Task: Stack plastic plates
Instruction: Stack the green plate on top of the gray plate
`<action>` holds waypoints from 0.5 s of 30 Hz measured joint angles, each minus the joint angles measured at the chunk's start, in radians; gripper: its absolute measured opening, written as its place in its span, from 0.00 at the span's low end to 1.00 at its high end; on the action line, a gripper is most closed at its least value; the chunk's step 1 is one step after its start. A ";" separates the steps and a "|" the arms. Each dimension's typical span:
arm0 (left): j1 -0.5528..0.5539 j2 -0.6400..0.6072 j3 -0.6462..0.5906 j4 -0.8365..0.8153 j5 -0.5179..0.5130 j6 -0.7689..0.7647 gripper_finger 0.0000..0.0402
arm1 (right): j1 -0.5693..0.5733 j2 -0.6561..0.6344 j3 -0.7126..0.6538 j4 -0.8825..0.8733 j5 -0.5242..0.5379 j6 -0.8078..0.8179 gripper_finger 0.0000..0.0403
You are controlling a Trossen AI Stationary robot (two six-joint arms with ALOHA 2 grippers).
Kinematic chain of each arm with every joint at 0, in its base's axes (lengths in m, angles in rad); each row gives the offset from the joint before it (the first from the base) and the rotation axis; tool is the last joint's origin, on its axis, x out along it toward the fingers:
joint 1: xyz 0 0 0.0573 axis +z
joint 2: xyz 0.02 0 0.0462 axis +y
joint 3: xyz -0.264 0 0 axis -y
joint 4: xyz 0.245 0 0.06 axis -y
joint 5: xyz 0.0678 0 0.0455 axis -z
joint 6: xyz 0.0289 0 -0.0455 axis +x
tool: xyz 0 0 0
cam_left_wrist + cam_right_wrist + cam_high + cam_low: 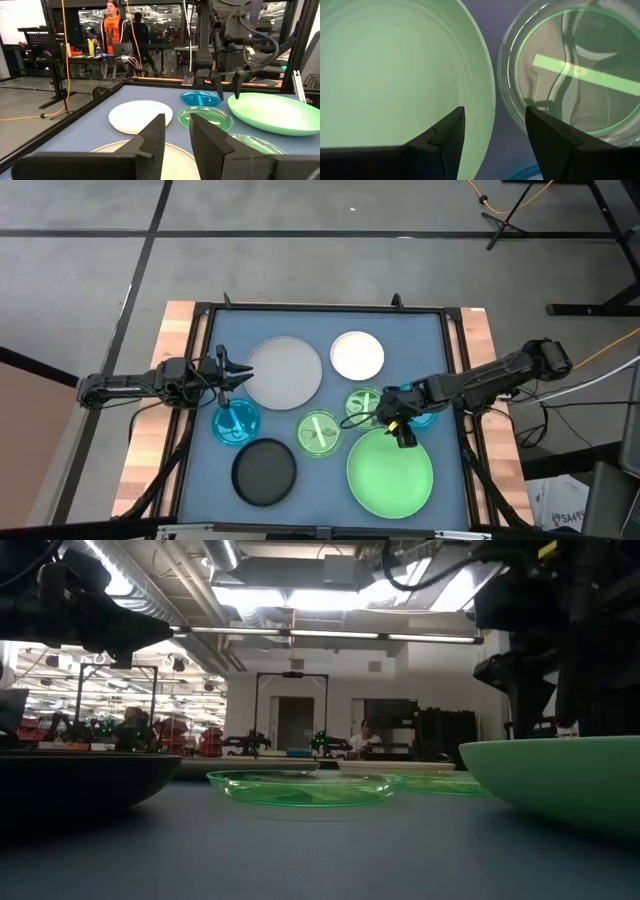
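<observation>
Several round plastic plates lie flat on the blue mat. They are a large grey plate [285,372], a white one [357,354], a black one [265,471], a large light green one [390,472], two small clear green ones [319,432] [362,402] and two small blue ones [237,421] [422,418]. My right gripper [400,430] [495,135] is open and points steeply down. It hovers over the light green plate's far rim [487,100], beside a small green plate [575,75]. My left gripper [235,372] [177,135] waits open and level at the grey plate's left edge [150,155].
A raised dark frame [455,380] borders the mat, with wooden table strips [150,450] outside it. The plates lie spread over most of the mat. The right arm [490,375] reaches in over one blue plate. People stand in the room beyond [111,25].
</observation>
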 joint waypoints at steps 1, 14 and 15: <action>0.000 0.000 0.000 0.000 0.000 0.000 0.20 | 0.000 0.008 0.000 0.000 0.000 0.000 0.49; 0.000 0.000 0.000 0.000 0.000 0.000 0.20 | 0.000 0.103 0.000 0.000 -0.023 -0.002 0.49; 0.000 0.000 0.000 0.000 0.000 0.000 0.20 | 0.000 0.108 0.000 -0.001 -0.029 -0.002 0.49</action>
